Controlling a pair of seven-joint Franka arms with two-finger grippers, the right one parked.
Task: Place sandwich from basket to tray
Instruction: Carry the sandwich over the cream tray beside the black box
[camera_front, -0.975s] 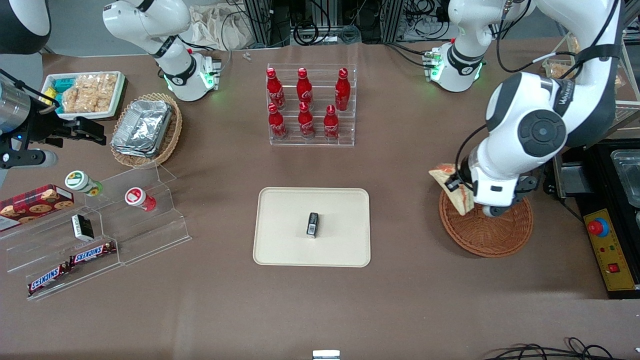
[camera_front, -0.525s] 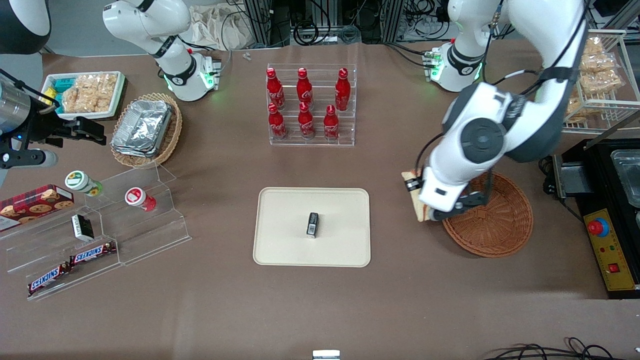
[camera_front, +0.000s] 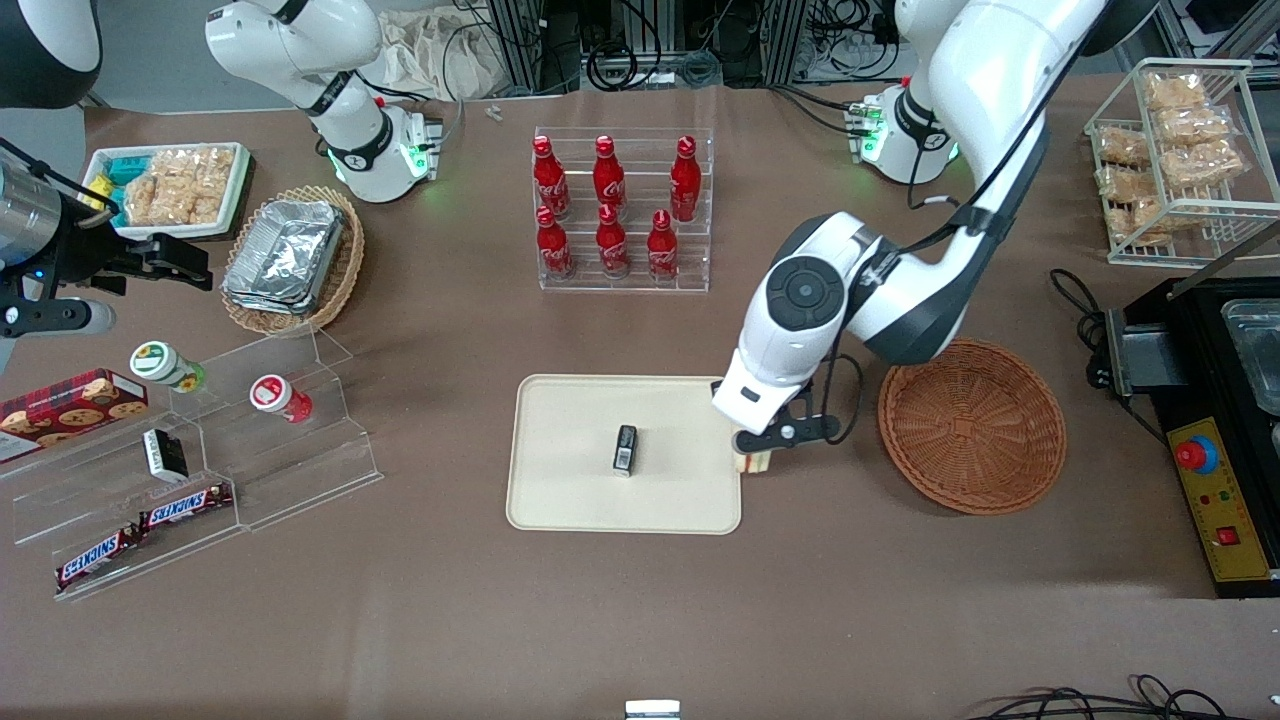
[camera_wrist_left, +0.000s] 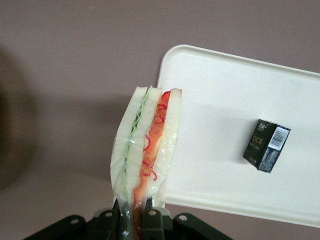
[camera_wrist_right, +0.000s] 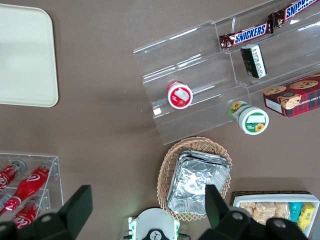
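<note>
The working left arm reaches from its base at the table's 1 o'clock corner in the front view, its white upper link sloping down toward the centre, bending at a dark-capped round joint, then dropping to the wrist. The wrist points straight down at the table. The gripper (camera_front: 752, 452) hangs at about 4 o'clock from the table's middle, raised off the surface. In the left wrist view its two black fingers (camera_wrist_left: 145, 220) stand close together, clamped on the lower end of the sandwich (camera_wrist_left: 145, 150), which sticks out upright from between them.
</note>
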